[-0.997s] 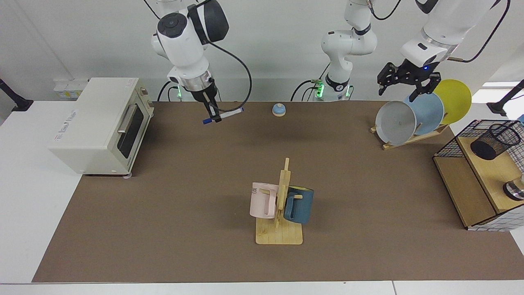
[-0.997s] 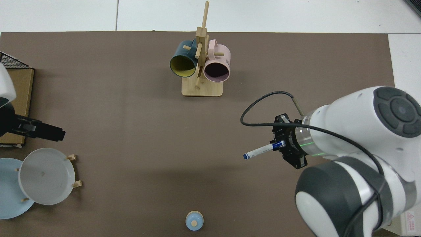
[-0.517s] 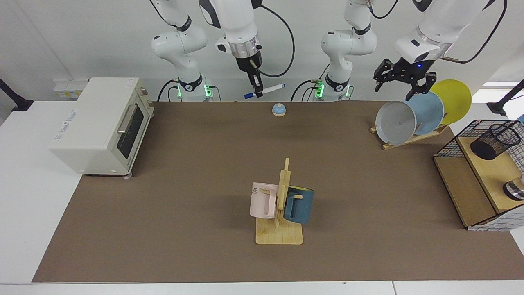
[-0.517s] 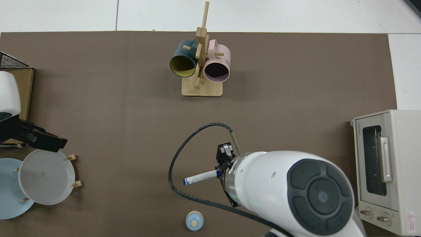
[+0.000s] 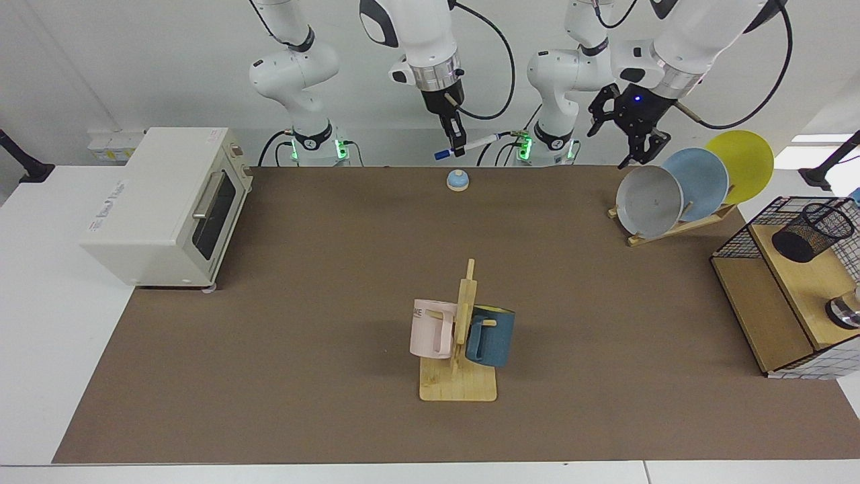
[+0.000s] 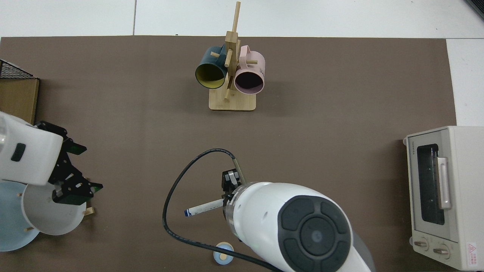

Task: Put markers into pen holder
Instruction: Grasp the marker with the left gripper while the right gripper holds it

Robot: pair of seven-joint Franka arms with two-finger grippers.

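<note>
The right gripper (image 5: 458, 144) hangs above the far side of the table, its two fingers pinched on the marker (image 5: 468, 146), which lies nearly level across the fingertips: the dark blue cap end pokes out on the side toward the toaster oven (image 5: 164, 205), the white barrel runs out the other side toward the left arm. In the top view the marker (image 6: 203, 208) juts from beneath the right arm's wrist, which hides the fingers there. Just below the pinching fingers, farther from the camera in the facing view, sits a small blue bell (image 5: 457, 180) on the brown mat (image 5: 302, 349). The left gripper (image 5: 631, 131) hovers well apart from the marker, its fingers spread wide with nothing between them, just above the grey plate (image 5: 648, 200) in the plate rack; in the top view the left gripper (image 6: 73, 179) overlaps that plate's rim. The pen holder (image 5: 811, 231) stands far beyond the left gripper's fingers, on the wooden shelf inside the wire basket (image 5: 736, 242).
</note>
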